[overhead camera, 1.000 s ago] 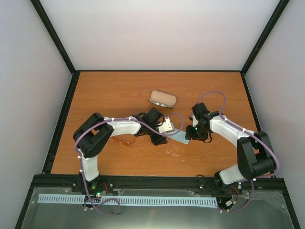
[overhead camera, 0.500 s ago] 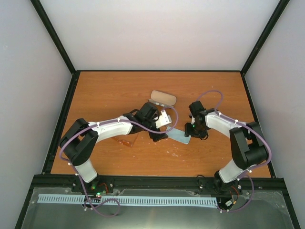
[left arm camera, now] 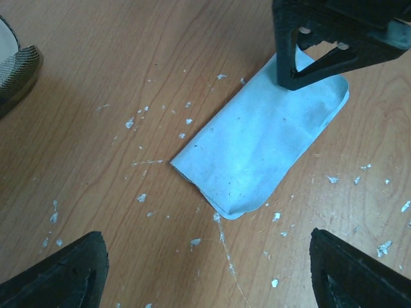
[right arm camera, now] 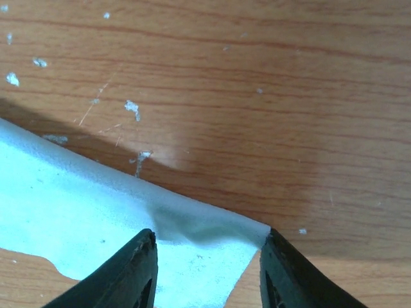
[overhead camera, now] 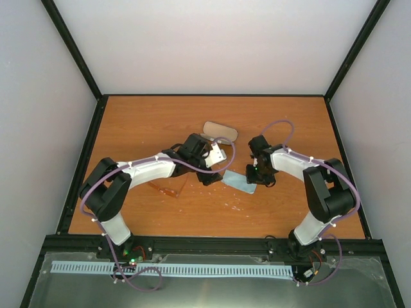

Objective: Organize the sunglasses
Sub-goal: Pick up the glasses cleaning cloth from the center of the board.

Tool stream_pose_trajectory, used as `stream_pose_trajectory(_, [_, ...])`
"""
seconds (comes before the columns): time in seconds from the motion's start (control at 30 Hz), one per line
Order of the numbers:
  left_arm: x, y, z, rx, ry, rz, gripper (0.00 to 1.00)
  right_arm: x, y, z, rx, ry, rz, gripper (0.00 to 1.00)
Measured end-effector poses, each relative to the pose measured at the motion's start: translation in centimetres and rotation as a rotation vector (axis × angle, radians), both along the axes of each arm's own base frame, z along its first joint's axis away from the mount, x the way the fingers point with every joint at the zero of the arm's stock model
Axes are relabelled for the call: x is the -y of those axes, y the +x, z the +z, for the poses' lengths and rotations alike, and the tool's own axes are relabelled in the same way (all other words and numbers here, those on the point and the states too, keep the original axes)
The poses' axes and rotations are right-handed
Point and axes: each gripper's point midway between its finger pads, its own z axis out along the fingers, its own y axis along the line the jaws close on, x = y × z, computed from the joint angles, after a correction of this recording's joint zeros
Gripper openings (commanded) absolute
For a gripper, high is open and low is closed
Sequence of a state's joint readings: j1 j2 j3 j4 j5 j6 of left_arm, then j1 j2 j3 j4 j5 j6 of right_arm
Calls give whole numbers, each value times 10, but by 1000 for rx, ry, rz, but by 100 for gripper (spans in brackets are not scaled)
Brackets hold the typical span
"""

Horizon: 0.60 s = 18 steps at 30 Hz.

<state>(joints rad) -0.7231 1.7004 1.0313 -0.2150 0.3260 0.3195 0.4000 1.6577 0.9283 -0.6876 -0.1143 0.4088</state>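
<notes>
**Both grippers are at the cloth, and the sunglasses lie off to the left**

The sunglasses (overhead camera: pixel 168 188) lie on the worktop (overhead camera: pixel 128 122), left of the middle and closer to the near edge, just beside the left arm. Their long side seems to run left to right, but they look small here. The left gripper (left arm camera: pixel 205 263) hangs over the blue cloth (left arm camera: pixel 257 154) with its fingers spread wide. The right gripper (right arm camera: pixel 209 256) has its fingers apart over the cloth's far corner. The left arm is nearer, so I think it should reach to its left.
</notes>
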Motion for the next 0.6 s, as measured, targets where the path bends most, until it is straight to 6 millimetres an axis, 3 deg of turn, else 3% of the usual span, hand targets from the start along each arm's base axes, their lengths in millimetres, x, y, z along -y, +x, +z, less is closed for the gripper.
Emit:
stream_pose_trajectory(0.23, [0, 5, -8, -11, 10, 8, 76, -2, 0, -2, 0, -5, -1, 25])
stream_pose_trajectory(0.37, [4, 9, -11, -19, 8, 5, 55, -3, 0, -2, -1, -3, -10, 14])
stream_pose_trajectory(0.47, [9, 13, -15, -29, 7, 1, 46, -3, 0, -3, 0, -4, -8, 9])
stream_pose_trajectory(0.6, [18, 19, -22, -46, 6, -12, 52, -3, 0, -3, -1, -3, -8, 4])
